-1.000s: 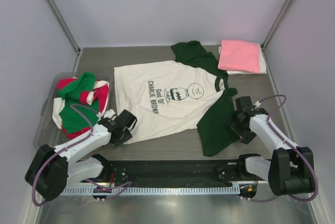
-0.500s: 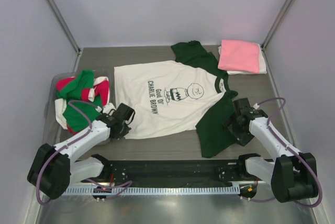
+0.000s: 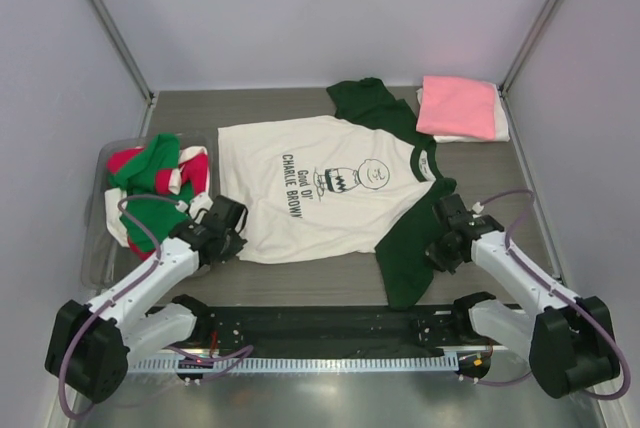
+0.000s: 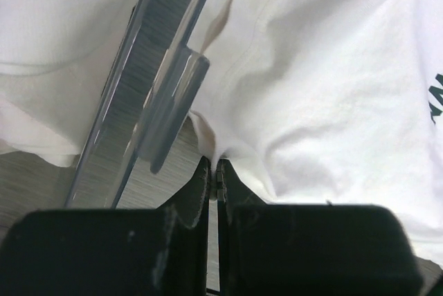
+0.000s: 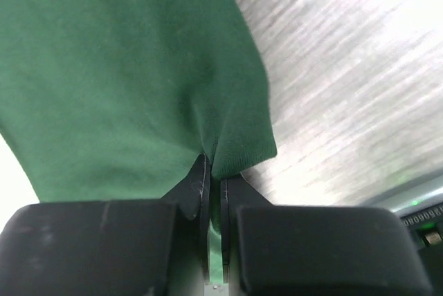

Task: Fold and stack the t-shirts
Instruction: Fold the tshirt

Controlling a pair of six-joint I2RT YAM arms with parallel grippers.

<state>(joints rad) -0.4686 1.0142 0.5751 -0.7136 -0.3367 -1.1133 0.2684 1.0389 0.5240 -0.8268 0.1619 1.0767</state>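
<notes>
We see the cream t-shirt (image 3: 320, 188) spread flat in the middle of the table (image 3: 300, 283). Its collar points toward 3 o'clock and its hem toward 9 o'clock, with black lettering and a cartoon face on the chest. Its far green sleeve (image 3: 372, 103) lies toward 12 o'clock and its near green sleeve (image 3: 408, 248) toward 6 o'clock.

Our left gripper (image 4: 214, 171) is clenched on the hem corner at about 8 o'clock of the shirt. The left wrist view shows white cloth pinched at the fingertips, just beside the rim of the clear tub (image 3: 90, 258). Our right gripper (image 5: 213, 170) is clamped on the edge of the near green sleeve, at about 4 o'clock of the shirt.

A heap of red, green and white shirts (image 3: 150, 193) sits in the tub at 9 o'clock. At about 1 o'clock a folded pink shirt (image 3: 457, 106) rests on a folded white shirt (image 3: 470, 136).
</notes>
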